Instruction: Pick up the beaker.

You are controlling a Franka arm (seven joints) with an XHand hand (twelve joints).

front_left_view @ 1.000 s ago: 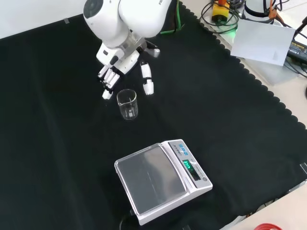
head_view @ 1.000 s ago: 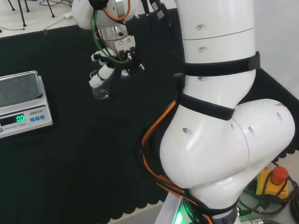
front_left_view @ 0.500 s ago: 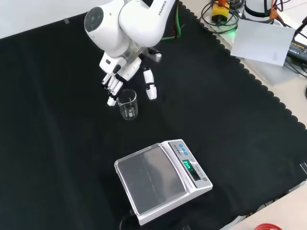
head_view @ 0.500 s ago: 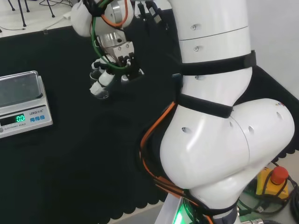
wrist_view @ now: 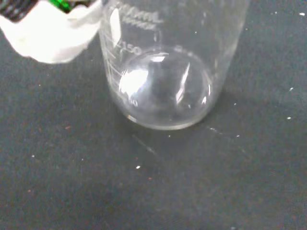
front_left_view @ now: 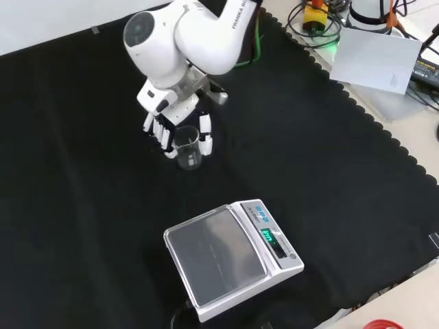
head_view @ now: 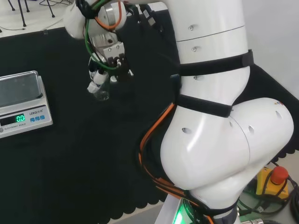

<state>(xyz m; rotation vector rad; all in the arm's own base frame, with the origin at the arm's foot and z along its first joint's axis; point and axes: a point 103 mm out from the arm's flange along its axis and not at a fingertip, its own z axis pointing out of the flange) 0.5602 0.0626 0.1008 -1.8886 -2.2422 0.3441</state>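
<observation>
A clear glass beaker (front_left_view: 187, 152) stands upright on the black cloth, and it looks empty. The hand (front_left_view: 167, 122) has come down over it in the front view. Its fingers (front_left_view: 159, 133) lie along the beaker's left side and the thumb (front_left_view: 205, 137) stands by its right side. The fingers look straight, not curled round the glass. In the head view the hand (head_view: 108, 65) is down around the beaker (head_view: 102, 92). In the wrist view the beaker (wrist_view: 163, 86) is close, with printed scale marks, and a white part of the hand (wrist_view: 53, 28) sits beside it.
A white digital scale (front_left_view: 230, 257) with a lit display stands nearer the front in the front view, and at the left edge as the scale (head_view: 21, 105) in the head view. The arm's big white links (head_view: 219, 121) rise at the right of the head view.
The hand has moved across to the beaker, from beside its rim to straddling it with fingers on one side and thumb on the other. The beaker has shifted slightly.
</observation>
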